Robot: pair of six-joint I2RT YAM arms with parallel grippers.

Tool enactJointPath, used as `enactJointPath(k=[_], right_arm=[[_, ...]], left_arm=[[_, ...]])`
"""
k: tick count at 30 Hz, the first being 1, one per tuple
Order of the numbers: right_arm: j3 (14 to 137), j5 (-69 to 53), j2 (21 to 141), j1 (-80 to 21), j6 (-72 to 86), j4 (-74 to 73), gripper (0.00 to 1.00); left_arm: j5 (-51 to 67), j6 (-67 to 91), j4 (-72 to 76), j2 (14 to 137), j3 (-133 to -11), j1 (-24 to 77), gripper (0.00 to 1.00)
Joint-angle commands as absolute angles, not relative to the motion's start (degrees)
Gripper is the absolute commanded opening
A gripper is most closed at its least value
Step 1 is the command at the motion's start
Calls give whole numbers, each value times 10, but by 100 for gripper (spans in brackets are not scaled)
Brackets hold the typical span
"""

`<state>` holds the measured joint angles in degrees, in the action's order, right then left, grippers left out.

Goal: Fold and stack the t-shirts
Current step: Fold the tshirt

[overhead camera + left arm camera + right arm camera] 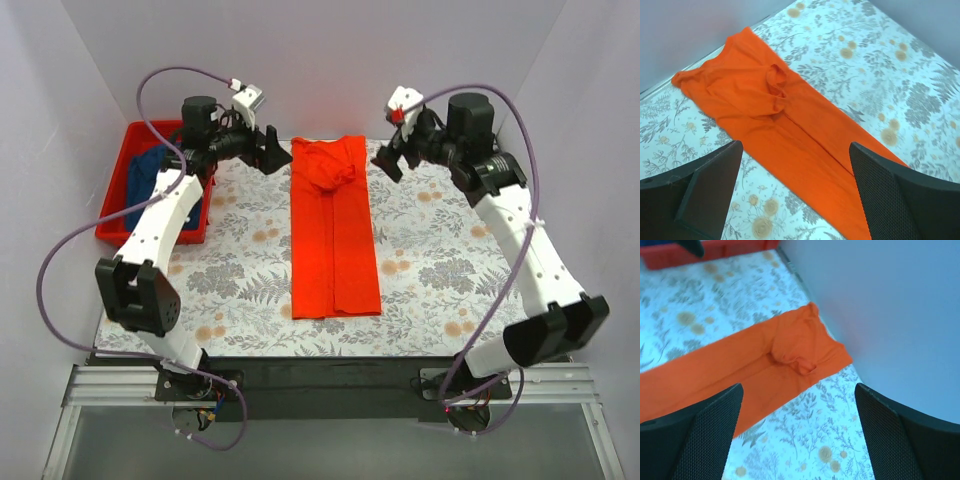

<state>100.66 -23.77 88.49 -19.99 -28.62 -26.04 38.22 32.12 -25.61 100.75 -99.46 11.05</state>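
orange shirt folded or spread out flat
Partly folded: the orange shirt lies as a long narrow strip, sides turned in to meet down the middle, cloth bunched near its far end. Not yet folded end to end.

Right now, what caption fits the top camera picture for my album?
Orange t-shirt folded into a long strip on the flowery table, left gripper and right gripper open beside its far end.

Bench covered in pale cloth, grey fern and tan flower print. Plain white back wall rises at far edge. Left wall and right wall close in the sides, booth-like. Black plate and aluminium rails along near edge. Grey surface below. Light soft, even, shadows faint.
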Motion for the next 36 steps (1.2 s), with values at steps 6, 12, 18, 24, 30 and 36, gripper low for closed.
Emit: enactJointPath(k=[6, 12, 18, 24, 30, 36], right_arm=[[650, -323, 705, -249, -497, -333, 97], [433, -235, 609, -379, -577, -315, 79], [361, -228, 618, -410, -577, -262, 59], [353, -212, 665, -424, -586, -229, 45], [330, -201, 687, -446, -604, -218, 42], [318, -178, 708, -458, -602, -197, 45]], left_arm=[[534, 149, -286, 765, -644, 133, 88], [420, 8, -229, 594, -396, 256, 81], [394, -24, -197, 628, -312, 340, 57], [311, -10, -90, 649, -270, 404, 55], [278, -18, -54, 692, -271, 423, 52], [246, -32, -40, 766, -270, 431, 43]])
